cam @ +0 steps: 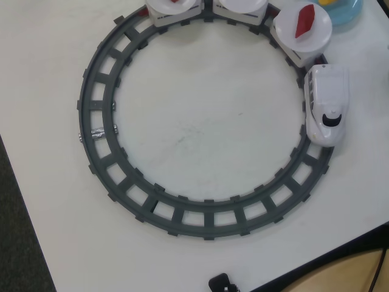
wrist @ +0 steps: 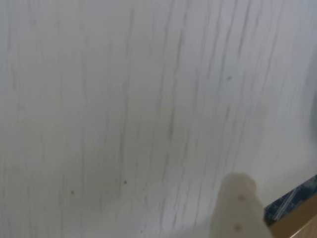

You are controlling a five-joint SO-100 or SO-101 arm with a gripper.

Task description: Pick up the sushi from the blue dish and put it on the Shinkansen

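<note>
In the overhead view the blue dish (cam: 351, 13) lies at the top right corner, cut by the frame edge. A sliver of the yellow sushi (cam: 328, 2) shows on it at the top edge. The white Shinkansen (cam: 327, 103) stands on the right side of the track, nose toward the bottom. Behind it is a car with a white plate (cam: 316, 38) that carries a red pointed piece (cam: 304, 21). Two more plate cars (cam: 240, 6) sit at the top. The gripper is out of the overhead view. The blurred wrist view shows only one pale finger (wrist: 237, 203) above bare white table.
The dark grey ring track (cam: 103, 115) fills most of the white table. The table's front edge runs along the lower right (cam: 340, 252) and shows in the wrist view (wrist: 292, 201). A small black part (cam: 222, 283) sits at the bottom edge.
</note>
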